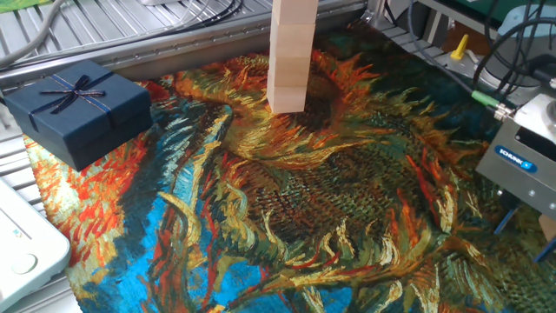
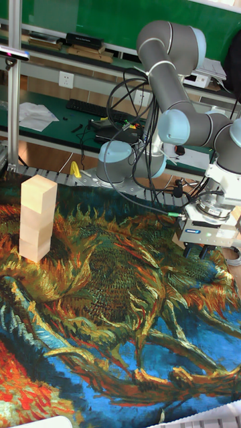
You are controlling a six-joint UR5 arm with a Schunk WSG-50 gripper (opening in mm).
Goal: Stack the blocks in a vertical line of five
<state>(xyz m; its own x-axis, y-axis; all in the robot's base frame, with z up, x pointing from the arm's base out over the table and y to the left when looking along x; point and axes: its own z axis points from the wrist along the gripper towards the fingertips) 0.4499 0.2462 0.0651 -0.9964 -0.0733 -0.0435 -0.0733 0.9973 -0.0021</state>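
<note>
The blocks (image 2: 37, 217) stood stacked on the sunflower cloth (image 1: 287, 217), well apart from the gripper (image 2: 197, 251), whose body read "SCHUNK" (image 1: 512, 157); whether its fingers were parted could not be told.

A cloth (image 1: 287, 209) printed with swirling sunflowers in orange, yellow, green and blue covers the table. Beyond its far edge runs a ribbed metal surface (image 1: 130, 35) crossed by black cables (image 1: 208, 10). In the tall fixed view a green wall (image 2: 87, 17) closes the far side — below it stands a green-topped bench (image 2: 47, 107) carrying a black keyboard (image 2: 90, 109) and loose papers (image 2: 33, 115), with a white wall socket (image 2: 65, 79) above it. An aluminium post (image 2: 13, 80) rises at the left. The lighting is even — no strong shadows.
</note>
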